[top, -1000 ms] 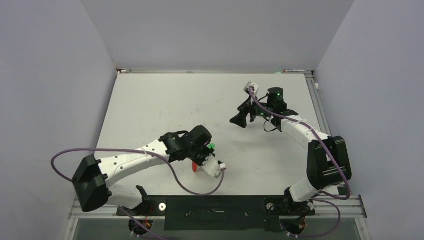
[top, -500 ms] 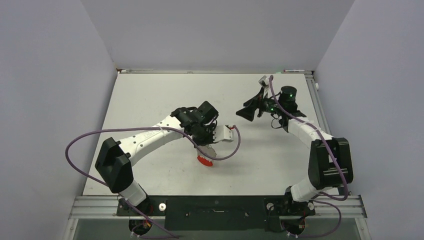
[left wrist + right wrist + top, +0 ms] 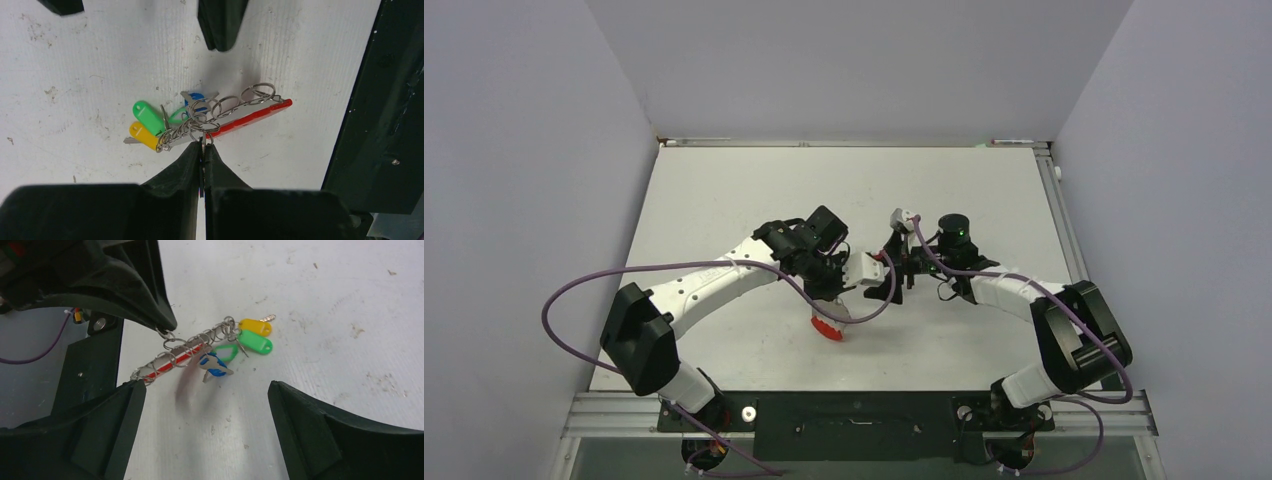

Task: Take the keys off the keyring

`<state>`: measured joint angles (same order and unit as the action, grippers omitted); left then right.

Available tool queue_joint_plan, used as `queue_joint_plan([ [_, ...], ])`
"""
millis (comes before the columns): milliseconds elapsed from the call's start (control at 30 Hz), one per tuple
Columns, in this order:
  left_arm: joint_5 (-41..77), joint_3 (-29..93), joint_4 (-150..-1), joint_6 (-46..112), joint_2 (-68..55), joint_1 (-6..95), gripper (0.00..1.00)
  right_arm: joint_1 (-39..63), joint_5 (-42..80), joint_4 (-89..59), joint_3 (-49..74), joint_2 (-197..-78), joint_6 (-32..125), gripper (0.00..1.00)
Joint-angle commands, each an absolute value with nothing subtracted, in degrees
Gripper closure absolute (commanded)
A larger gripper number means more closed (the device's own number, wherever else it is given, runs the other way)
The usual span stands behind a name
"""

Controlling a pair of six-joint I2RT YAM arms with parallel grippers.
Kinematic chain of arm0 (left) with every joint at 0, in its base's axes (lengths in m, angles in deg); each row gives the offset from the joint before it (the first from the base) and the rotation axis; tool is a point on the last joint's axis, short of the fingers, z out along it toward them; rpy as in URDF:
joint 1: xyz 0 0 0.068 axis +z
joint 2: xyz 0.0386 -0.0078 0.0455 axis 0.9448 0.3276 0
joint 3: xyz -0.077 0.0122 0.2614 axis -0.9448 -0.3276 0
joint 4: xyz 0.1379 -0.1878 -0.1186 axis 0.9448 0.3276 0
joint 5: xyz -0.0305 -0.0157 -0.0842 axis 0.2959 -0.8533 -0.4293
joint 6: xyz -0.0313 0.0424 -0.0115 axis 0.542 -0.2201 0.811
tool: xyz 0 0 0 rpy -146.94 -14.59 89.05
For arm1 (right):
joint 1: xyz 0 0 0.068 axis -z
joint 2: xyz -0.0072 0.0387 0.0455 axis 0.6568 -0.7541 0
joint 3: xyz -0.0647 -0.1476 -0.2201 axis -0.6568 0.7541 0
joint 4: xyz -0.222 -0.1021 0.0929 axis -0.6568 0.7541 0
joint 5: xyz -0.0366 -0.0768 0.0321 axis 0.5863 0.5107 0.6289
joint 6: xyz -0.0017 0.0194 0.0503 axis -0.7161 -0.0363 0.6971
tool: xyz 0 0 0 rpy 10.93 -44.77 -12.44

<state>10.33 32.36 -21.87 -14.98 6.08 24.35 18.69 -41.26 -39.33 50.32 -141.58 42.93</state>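
I count 4 plastic tags among the small silvery metal keys (image 3: 165,120): 1 yellow, 2 green, 1 blue. They bunch at one end of the large red-banded keyring (image 3: 250,114), which hangs above the white worktop (image 3: 75,75). My left pincer (image 3: 201,150) is pinched tight on a thin wire ring (image 3: 165,333) looped around that band. The right pincer (image 3: 204,386) gapes wide, holding nothing.

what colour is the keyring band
The keyring band is red; the left wrist view shows it best.
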Motion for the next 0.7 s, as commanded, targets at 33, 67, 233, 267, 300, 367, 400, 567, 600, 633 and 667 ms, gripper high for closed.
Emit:
queue_joint_plan([
  [33,6.2,33.3,-25.5,-14.4,4.1,24.7,1.0,13.8,-42.8,-50.6,52.1,-142.2,41.8,0.0],
  [67,6.2,33.6,-25.4,-13.8,4.3,24.7,1.0,12.8,-42.3,-50.9,52.0,-142.7,42.6,0.05],
  [233,5.3,34.4,-25.1,-12.3,4.5,25.1,1.0,9.2,-39.2,-50.9,51.4,-143.6,43.6,0.1],
  [267,5.1,34.4,-25.0,-12.3,4.3,25.1,1.0,8.9,-38.2,-50.9,51.7,-143.9,42.9,0.09],
  [300,4.9,34.4,-24.9,-12.4,4.2,25.1,1.0,8.8,-37.6,-51.2,52.2,-144.1,41.9,0.09],
  [367,4.1,34.4,-24.5,-12.6,3.9,25.4,1.0,8.7,-37.2,-53.1,53.4,-144.8,40.5,0.07],
  [400,3.7,34.4,-24.5,-12.7,3.7,25.4,1.0,8.6,-37.2,-54.8,54.0,-145.2,40.2,0.06],
  [567,2.1,34.1,-24.1,-13.1,3.2,25.8,1.0,7.6,-38.1,-69.1,56.9,-147.6,44.4,0.02],
  [600,2.0,34.0,-24.1,-13.2,3.1,26.0,1.0,7.3,-38.0,-70.8,57.0,-148.1,45.8,0.06],
  [633,1.7,33.9,-24.0,-13.2,2.9,26.2,1.0,7.0,-37.6,-72.2,57.1,-148.4,46.6,0.08],
  [667,1.4,33.8,-23.8,-13.4,2.7,26.2,1.0,6.8,-37.3,-73.1,57.3,-148.6,46.7,0.09],
])
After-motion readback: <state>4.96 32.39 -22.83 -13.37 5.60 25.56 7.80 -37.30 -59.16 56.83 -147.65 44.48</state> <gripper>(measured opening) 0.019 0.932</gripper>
